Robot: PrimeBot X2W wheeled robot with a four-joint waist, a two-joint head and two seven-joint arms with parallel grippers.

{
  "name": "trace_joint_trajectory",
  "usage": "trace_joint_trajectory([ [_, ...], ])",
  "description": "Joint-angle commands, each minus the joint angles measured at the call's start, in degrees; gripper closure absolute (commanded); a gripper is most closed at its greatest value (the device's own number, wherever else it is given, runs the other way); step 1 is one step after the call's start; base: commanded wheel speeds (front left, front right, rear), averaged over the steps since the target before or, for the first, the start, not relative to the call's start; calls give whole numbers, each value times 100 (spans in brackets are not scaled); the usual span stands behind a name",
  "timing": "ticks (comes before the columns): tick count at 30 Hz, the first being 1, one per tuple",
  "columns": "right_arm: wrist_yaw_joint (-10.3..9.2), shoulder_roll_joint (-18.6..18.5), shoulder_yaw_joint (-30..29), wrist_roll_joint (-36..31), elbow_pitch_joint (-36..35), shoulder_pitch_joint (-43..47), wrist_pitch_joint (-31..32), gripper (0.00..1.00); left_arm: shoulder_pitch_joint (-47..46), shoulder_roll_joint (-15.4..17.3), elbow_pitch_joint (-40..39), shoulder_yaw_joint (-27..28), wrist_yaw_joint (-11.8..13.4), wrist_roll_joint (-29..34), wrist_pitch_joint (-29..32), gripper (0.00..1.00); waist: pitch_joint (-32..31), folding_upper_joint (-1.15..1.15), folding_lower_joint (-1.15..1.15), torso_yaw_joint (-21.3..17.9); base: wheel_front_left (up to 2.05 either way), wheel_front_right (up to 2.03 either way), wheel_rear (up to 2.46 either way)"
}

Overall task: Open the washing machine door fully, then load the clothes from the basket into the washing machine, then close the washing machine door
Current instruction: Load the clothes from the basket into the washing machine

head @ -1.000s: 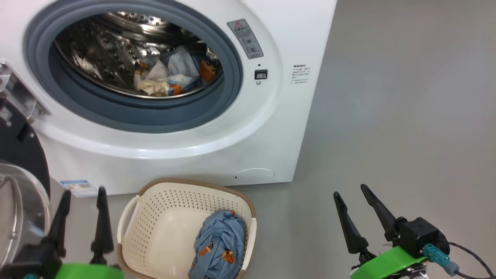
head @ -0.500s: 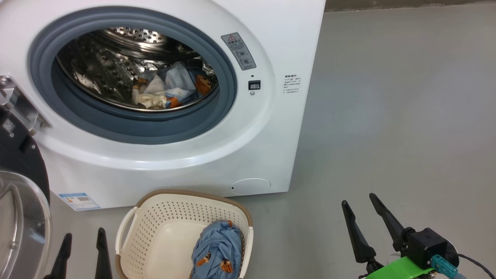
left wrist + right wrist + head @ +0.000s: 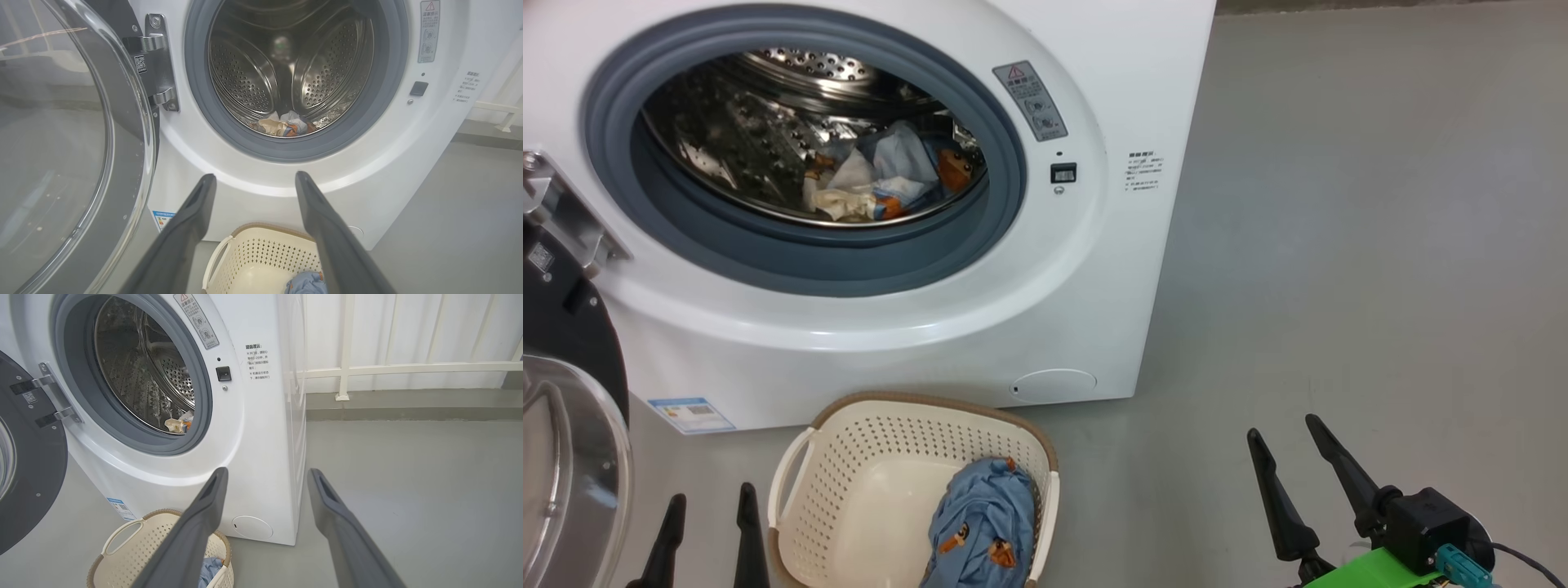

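Grey floor [image 3: 1339, 245] is spread beneath the whole scene. Nearest the head camera, two grippers are held low with their dark fingers pointed up toward the machine. The left gripper [image 3: 711, 494] is seen at the lower left and the right gripper [image 3: 1282, 426] at the lower right. Both pairs of jaws are spread wide and nothing is held in either.

Just beyond them, one cream perforated basket [image 3: 866, 457] with a brown rim is set on the floor, close in front of the machine. One clothes bundle [image 3: 980, 514], light blue with orange-brown print, is heaped in its right side.

Behind the basket, one white washing machine [image 3: 1094, 310] is placed. One round service flap [image 3: 1054, 382] and one blue label sticker [image 3: 690, 414] are seen low on its front. Its one door [image 3: 560, 327] is swung wide open to the left. The mouth is ringed by a grey gasket [image 3: 849, 261]. A second bundle [image 3: 882, 175] is seen at the bottom of the steel drum [image 3: 286, 73].

Farthest back, in the right wrist view, one white railing [image 3: 388, 369] is set before a pale wall.
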Motion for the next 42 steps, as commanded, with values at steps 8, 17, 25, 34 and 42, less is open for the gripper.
trace_joint_trajectory([
  [8,35,6,110,-33,-133,-138,-69,0,-174,31,-119,148,-14,-50,-19,0,130,0,0,49,0,0,0],
  [17,35,6,93,29,-58,-204,-69,0,-389,30,90,-6,-92,-67,-19,0,349,0,0,57,0,0,0],
  [25,35,6,190,109,-5,-420,-69,0,-1109,30,564,-159,-354,-20,-19,0,1084,0,0,-39,0,0,0],
  [34,35,6,324,178,-72,-798,-69,0,-2006,31,1260,-240,-548,71,-19,0,1932,0,0,-298,0,0,0],
  [42,35,6,390,221,-168,-1066,-69,0,-2864,234,2464,-525,-620,59,-19,0,2705,0,0,-564,0,0,0],
])
